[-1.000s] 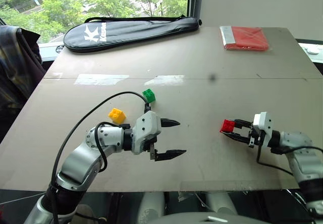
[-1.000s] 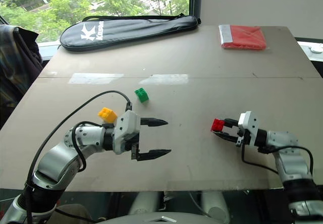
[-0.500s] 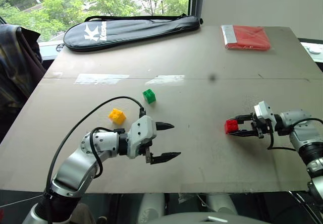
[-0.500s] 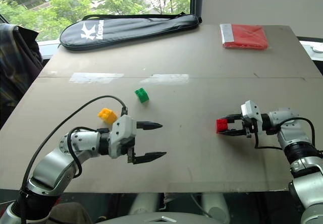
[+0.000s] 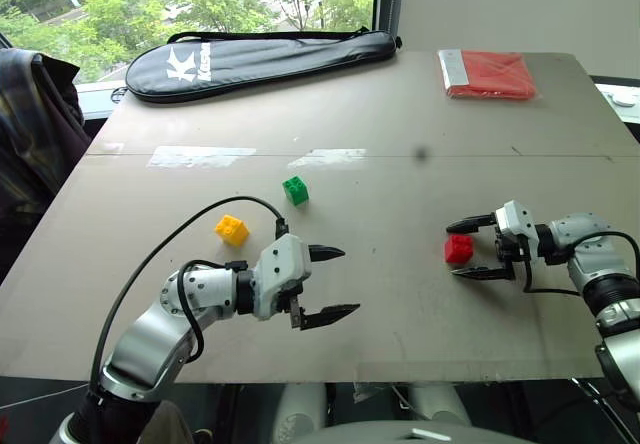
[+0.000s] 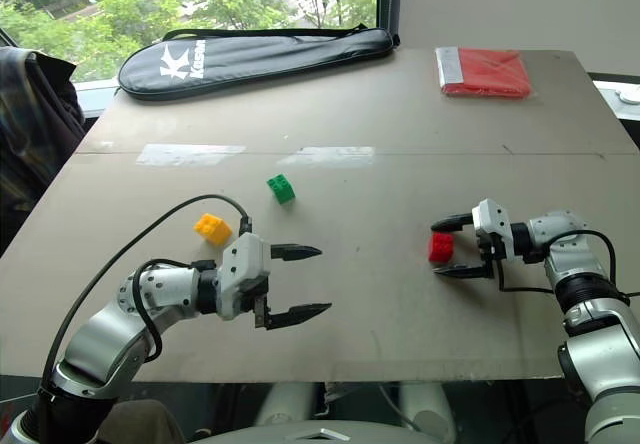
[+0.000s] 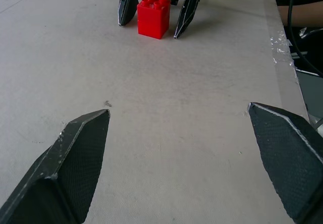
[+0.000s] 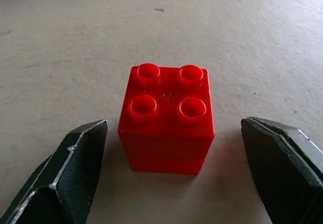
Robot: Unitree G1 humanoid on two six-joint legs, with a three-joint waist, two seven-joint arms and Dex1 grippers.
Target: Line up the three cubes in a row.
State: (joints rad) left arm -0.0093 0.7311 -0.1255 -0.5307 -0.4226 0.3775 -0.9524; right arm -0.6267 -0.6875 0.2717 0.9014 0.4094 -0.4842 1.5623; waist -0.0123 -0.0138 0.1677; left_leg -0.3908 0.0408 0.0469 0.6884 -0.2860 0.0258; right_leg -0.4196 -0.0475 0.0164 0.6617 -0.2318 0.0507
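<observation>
A broad table (image 5: 420,104) of matte grey-brown board spreads out flat, with a thin seam and strips of shiny clear tape (image 5: 200,156) crossing it. Along its far edge lies a long black fabric racket bag (image 5: 260,61), soft and rounded, and at the far right corner a flat red packet (image 5: 488,74) in glossy plastic. The middle and near part of the board is mostly bare, leaving wide room between the arms. The left gripper (image 5: 327,284), black tapered fingers on a white housing, hangs low over the near board with its jaws spread wide and nothing between them. The right gripper (image 5: 468,250) sits well off to the right, jaws parted on either side of the red cube (image 5: 458,250), neither finger touching it; the cube stands upright on the board, hard shiny plastic with four round studs on top. The green cube (image 5: 295,190) rests alone further back, and the yellow cube (image 5: 232,229) lies nearer, just beyond the left arm's black cable (image 5: 190,226).
</observation>
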